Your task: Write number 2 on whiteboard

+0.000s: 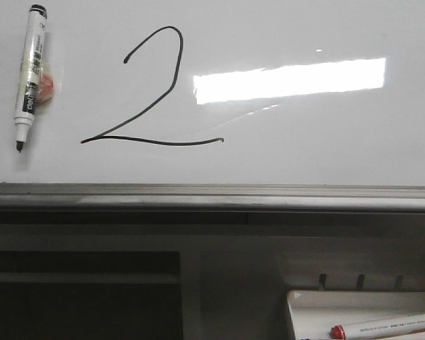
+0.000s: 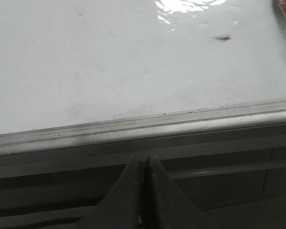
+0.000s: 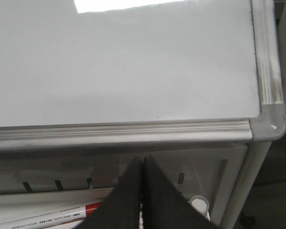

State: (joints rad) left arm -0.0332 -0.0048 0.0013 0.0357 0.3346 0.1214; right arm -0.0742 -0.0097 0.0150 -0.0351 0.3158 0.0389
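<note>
The number 2 (image 1: 154,92) stands complete on the whiteboard (image 1: 326,142), left of the bright light reflection (image 1: 290,79); its hooked top, diagonal stroke and long base are all closed lines, so you may judge the writing itself finished. A black marker (image 1: 29,76) lies uncapped on the board, just left of the figure, tip towards the grey edge rail (image 1: 212,195), with a small reddish object (image 1: 47,85) beside its barrel. Your left gripper (image 2: 143,174) and right gripper (image 3: 142,179) both hang below the rail, each with its fingers pressed together and nothing between them. A red-capped marker (image 1: 386,327) rests in the white tray (image 1: 297,301) beneath the board. Keep both arms clear of the writing surface; any brush across the wet line would probably smear it; if you retrieve the black marker, approach from the far left and lift it straight off the board rather than dragging it.
</note>
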